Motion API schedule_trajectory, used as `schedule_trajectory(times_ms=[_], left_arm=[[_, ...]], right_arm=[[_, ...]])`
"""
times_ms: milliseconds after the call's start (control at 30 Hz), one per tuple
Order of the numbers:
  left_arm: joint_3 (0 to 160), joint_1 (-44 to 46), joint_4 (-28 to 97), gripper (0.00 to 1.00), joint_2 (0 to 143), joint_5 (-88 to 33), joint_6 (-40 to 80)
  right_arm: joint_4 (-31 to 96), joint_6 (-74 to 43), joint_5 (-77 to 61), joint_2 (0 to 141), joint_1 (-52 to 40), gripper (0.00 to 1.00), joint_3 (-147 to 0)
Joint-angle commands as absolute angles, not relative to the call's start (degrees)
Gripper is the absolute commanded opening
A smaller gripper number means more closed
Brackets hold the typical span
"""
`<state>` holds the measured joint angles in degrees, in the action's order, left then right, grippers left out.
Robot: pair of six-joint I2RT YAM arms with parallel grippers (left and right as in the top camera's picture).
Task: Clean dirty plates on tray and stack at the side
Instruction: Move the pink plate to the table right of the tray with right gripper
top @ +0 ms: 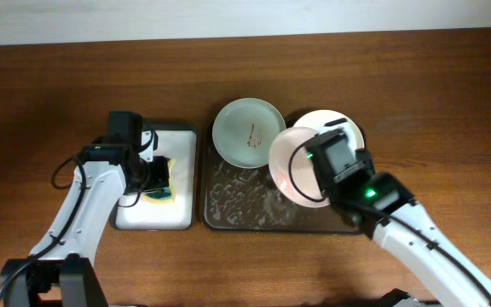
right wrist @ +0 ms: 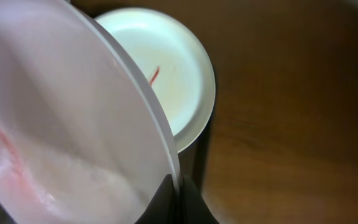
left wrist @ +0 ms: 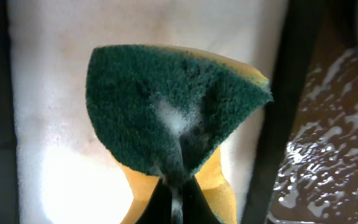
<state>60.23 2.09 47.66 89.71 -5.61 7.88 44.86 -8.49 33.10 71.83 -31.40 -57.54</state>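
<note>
Pinkish-white plate (right wrist: 61, 124) in right claw (right wrist: 178, 194) hides white plate (right wrist: 169, 78); left claw (left wrist: 178, 194) grips sponge (left wrist: 166, 106).

Robot test bench staged as a dishwashing station: two arms, left (top: 83, 205) and right (top: 424, 243), stand at a bare wooden table (top: 450, 85) on either side of a brown tray (top: 237, 217) awash with suds. Red-stained plates (top: 247, 132) sit at the tray's far end, and a soapy sponge (top: 162, 181) is over a white tray (top: 143, 220) just left of it.
</note>
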Motion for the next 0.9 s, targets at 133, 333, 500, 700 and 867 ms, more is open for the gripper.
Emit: schedule_trajectory(times_ms=[133,333,500,700,867], left_arm=[[59.1,1.2,46.5,0.0,88.8,-6.2,6.6],[59.1,1.2,46.5,0.0,88.8,-6.2,6.6],[59.1,1.2,46.5,0.05,88.8,-6.2,6.6],[59.1,1.2,46.3,0.0,88.8,-6.2,6.6],[59.1,1.2,46.2,0.0,88.8,-6.2,6.6]], right_arm=[[40.8,-6.0,55.8,71.4,-42.9,0.04,-58.8],[40.0,-6.0,56.2,71.4,-42.9,0.04,-58.8],[39.5,-6.0,56.9,71.4,-42.7,0.04,-58.8],[39.6,-11.3,47.3,71.4,-40.3,0.04,-58.8],[39.9,-19.2,28.3,71.4,-23.1,0.04,-58.8]])
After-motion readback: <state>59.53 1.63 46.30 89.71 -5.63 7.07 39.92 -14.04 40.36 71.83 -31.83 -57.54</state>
